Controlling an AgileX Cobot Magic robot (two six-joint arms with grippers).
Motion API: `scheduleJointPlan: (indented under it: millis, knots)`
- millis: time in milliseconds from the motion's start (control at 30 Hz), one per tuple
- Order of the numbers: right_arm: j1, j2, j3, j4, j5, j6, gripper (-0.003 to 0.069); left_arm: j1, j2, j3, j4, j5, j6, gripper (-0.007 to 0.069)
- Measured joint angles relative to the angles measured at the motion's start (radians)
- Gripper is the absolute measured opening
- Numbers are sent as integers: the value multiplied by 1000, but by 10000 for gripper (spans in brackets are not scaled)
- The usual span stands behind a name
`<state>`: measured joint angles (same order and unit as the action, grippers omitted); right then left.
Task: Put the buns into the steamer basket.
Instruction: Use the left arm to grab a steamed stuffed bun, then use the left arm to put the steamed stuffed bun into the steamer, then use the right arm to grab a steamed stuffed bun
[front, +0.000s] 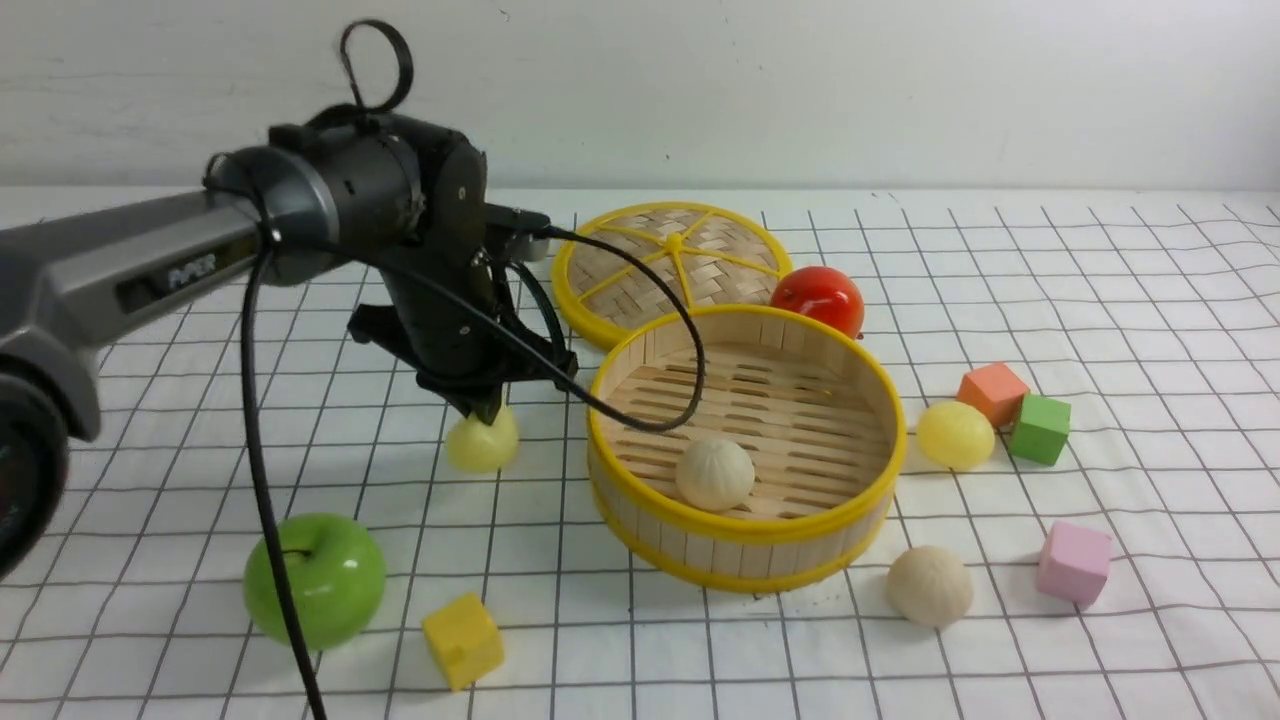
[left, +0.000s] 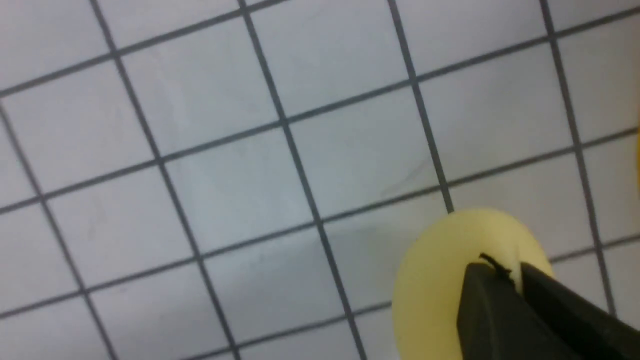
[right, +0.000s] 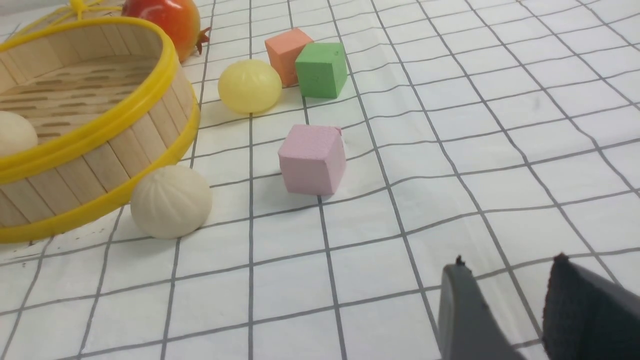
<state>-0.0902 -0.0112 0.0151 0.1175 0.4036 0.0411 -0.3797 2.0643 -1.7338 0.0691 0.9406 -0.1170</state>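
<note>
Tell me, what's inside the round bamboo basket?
One beige-white bun sits on the slatted floor of the steamer basket. Nothing else shows inside. The near wall hides the floor strip just behind it, and a black cable crosses part.

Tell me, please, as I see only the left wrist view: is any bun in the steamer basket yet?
Observer: Yes, one beige-white bun lies inside the steamer basket.
Operator: Where is the basket from my bun?
Observer: On the robot's right of the yellow bun that the left gripper pinches.
Operator: And the other buns?
Observer: Both lie on the cloth right of the basket: a second yellow bun beside the orange cube, a second beige bun nearer the robot.
</note>
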Motion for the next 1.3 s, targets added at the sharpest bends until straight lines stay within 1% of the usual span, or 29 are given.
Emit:
scheduleJointPlan:
  millis: [100,133,167,200,267,300,400,433,500,600,633,667,733,800,900,933,967,1000,1067,1100,1133,1167,1200,1233,1300]
  knots:
    - [0,0,0,0,0,0,241,-51,-111,-10,-56,-27,71,-13]
    - [0,0,0,0,0,0,241,-55,-115,-11,-61,-27,76,-13]
    - [0,0,0,0,0,0,241,-86,-134,-13,-102,-70,111,-13]
    - [0,0,0,0,0,0,241,-94,-136,-15,-111,-75,117,-13]
    - [0,0,0,0,0,0,241,-141,-118,-15,-151,-158,156,-13]
    - [0,0,0,0,0,0,241,-147,-112,-15,-154,-173,159,-13]
    - [0,0,0,0,0,0,241,-174,-53,-15,-158,-301,173,-13]
    - [0,0,0,0,0,0,241,-175,-48,-15,-158,-309,173,-13]
    - [0,0,0,0,0,0,241,-176,4,-15,-155,-398,174,-11]
    - [0,0,0,0,0,0,241,-175,44,-15,-143,-449,176,12]
    - [0,0,0,0,0,0,241,-173,71,-15,-136,-465,176,42]
    - [0,0,0,0,0,0,241,-173,73,-15,-136,-466,176,47]
    - [0,0,0,0,0,0,241,-171,97,-15,-134,-468,176,134]
    - [0,0,0,0,0,0,241,-171,104,-14,-134,-471,175,203]
    - [0,0,0,0,0,0,241,-171,99,-14,-134,-483,165,344]
    - [0,0,0,0,0,0,241,-171,99,-14,-134,-483,164,353]
    - [0,0,0,0,0,0,241,-171,87,-14,-142,-473,147,409]
    - [0,0,0,0,0,0,241,-171,74,-14,-151,-457,134,437]
    - [0,0,0,0,0,0,241,-171,25,-14,-173,-405,117,470]
    - [0,0,0,0,0,0,241,-171,19,-14,-174,-405,110,470]
    - [0,0,0,0,0,0,241,-171,-30,-14,-179,-359,104,465]
    - [0,0,0,0,0,0,241,-171,-89,-12,-180,-304,97,435]
    - [0,0,0,0,0,0,241,-171,-99,-12,-181,-304,97,428]
    - [0,0,0,0,0,0,241,-171,-179,-5,-189,-246,91,336]
    - [0,0,0,0,0,0,241,-171,-283,23,-202,-219,90,222]
